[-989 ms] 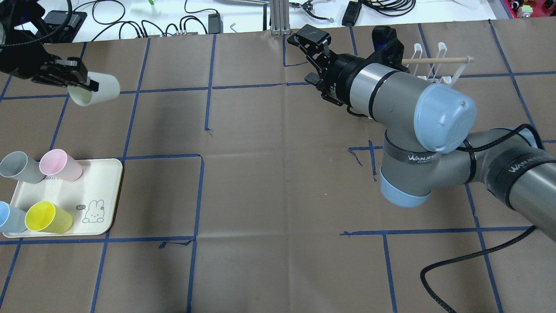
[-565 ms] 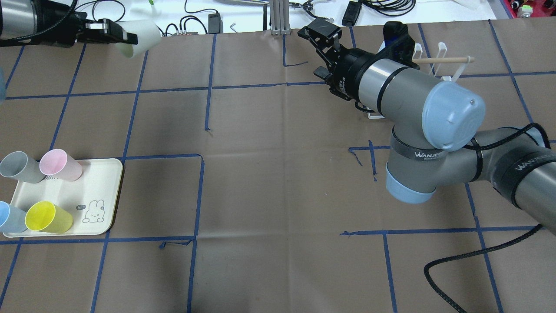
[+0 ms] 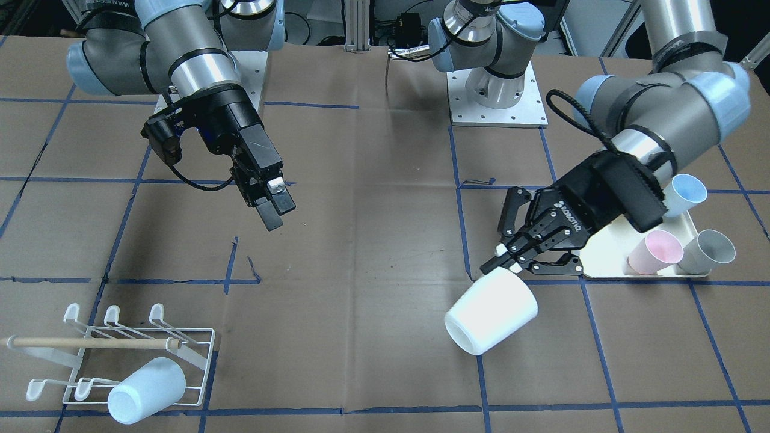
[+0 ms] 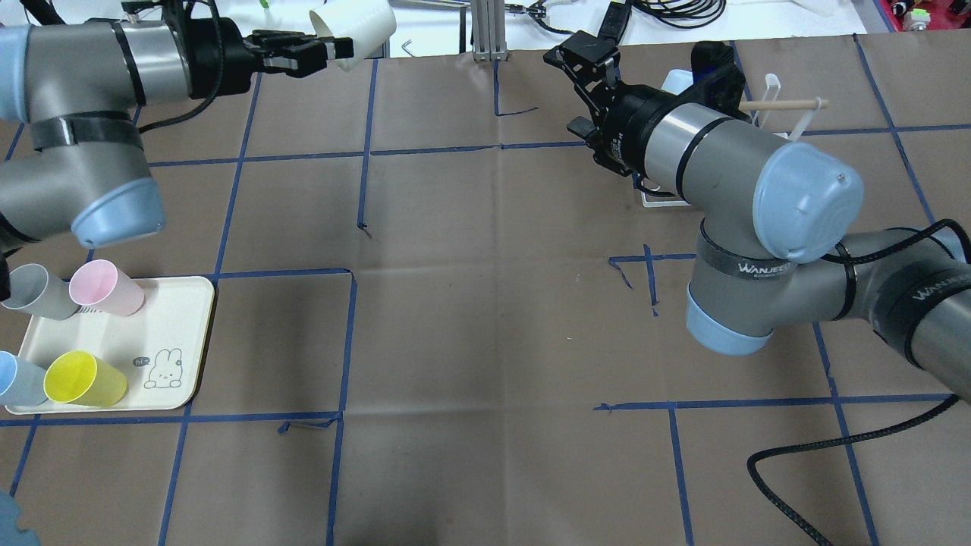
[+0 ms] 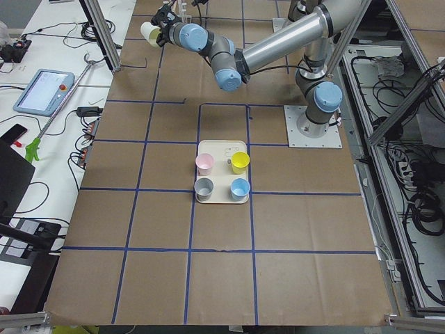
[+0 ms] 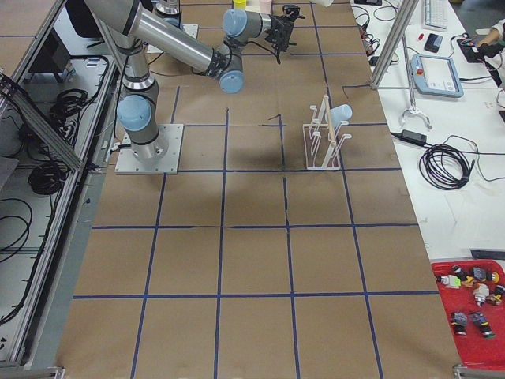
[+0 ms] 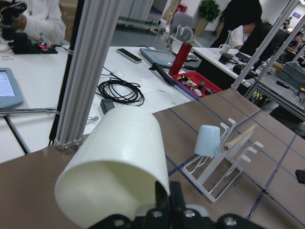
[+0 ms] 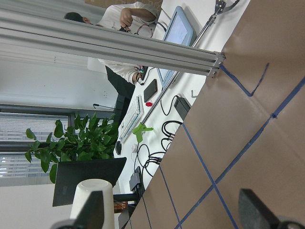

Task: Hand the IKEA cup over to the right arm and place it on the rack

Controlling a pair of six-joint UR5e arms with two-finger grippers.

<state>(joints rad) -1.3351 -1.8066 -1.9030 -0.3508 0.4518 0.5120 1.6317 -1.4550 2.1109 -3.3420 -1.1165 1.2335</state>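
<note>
Your left arm [image 4: 76,114] has swung the cup [image 4: 355,29] further along the far edge of the counter [image 4: 485,303], toward the right arm [image 4: 728,159], which has shifted only a little.

Brown paper with a blue tape grid covers the counter. The right arm reaches from the robot's right to the far middle, and in the overhead view its wrist hides part of the rack [image 3: 150,329]. The left arm stretches along the far edge from the robot's left.

You can see a cream tray [image 4: 182,334] lying near the robot on its left side. On it stand a grey cup [image 4: 30,292], a pink cup [image 4: 106,288], a yellow cup [image 4: 83,379] and a blue cup [image 4: 15,379]. The rack stands at the far right with a wooden dowel [image 3: 90,343] across it. A pale cup [image 3: 147,391] hangs mouth-down on one prong.

The cup you are transferring is white. It is in the air over the far edge, lying on its side with its base pointing toward the right arm. It is well apart from the rack.

The left tool [image 3: 511,258] is clamped on that cup's rim. The right tool [image 3: 278,213] is spread wide with nothing between its fingers [image 8: 93,210]. In its wrist view the cup shows small and far off, beside one finger.
</note>
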